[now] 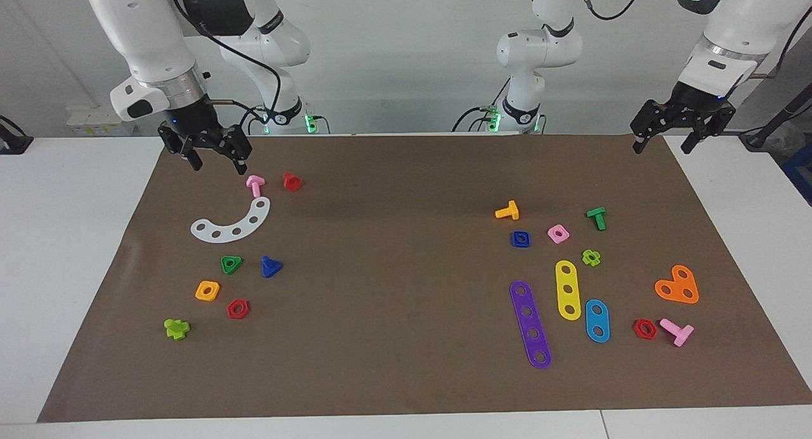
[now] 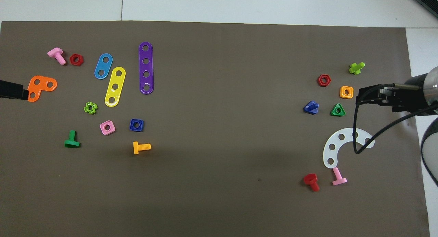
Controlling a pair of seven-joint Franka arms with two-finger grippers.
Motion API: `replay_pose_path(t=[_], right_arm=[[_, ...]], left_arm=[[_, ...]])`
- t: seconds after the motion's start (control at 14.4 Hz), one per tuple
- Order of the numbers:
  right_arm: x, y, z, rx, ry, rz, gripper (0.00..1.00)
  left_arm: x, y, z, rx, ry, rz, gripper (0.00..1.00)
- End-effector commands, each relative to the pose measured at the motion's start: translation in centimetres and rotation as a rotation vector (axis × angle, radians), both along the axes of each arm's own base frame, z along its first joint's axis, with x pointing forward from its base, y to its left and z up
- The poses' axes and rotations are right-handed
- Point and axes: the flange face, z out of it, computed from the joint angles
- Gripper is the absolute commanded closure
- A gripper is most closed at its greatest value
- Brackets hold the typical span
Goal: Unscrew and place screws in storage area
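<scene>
The blue bolt (image 1: 271, 267) with a triangular head lies loose on the brown mat, beside a green triangular nut (image 1: 231, 264); it also shows in the overhead view (image 2: 311, 107). Around it are the white arc strip (image 1: 231, 223), an orange square nut (image 1: 207, 290) and a red hex nut (image 1: 238, 309). My right gripper (image 1: 217, 161) is open and empty, raised over the mat's edge by the arc strip (image 2: 342, 146). My left gripper (image 1: 661, 148) is open and empty, raised over the mat's corner at the left arm's end.
A pink bolt and a red bolt lie near the arc, a lime bolt near the red hex nut. Toward the left arm's end lie purple (image 1: 531, 325), yellow (image 1: 567, 289) and blue (image 1: 597, 320) strips, an orange plate (image 1: 677, 285), a blue square nut (image 1: 520, 238) and other bolts.
</scene>
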Motion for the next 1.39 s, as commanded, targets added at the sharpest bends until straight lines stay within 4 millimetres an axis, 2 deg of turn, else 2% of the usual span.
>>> replay_pose_path(t=[0.0,0.07,0.21,0.55,0.76,1.32], right_arm=[[-0.2,-0.5,1.0,0.023,0.017,0.014,0.02],[-0.2,-0.3,2.5,0.026,0.011,0.019,0.02],[-0.5,-0.4,2.8,0.014,0.027,0.026,0.01],[0.0,-0.2,1.8,-0.039,0.021,0.087,0.02],[1.3,-0.2,1.3,-0.056,-0.005,0.084,0.02],[0.0,0.2,0.1,-0.044,0.038,0.086,0.00]], left_arm=[[-1.1,0.1,0.1,-0.008,0.001,0.011,0.00],[-1.1,0.1,0.1,-0.008,0.001,0.011,0.00],[-1.1,0.1,0.1,-0.008,0.001,0.011,0.00],[-1.1,0.1,0.1,-0.008,0.001,0.011,0.00],[-1.1,0.1,0.1,-0.008,0.001,0.011,0.00],[-1.1,0.1,0.1,-0.008,0.001,0.011,0.00]])
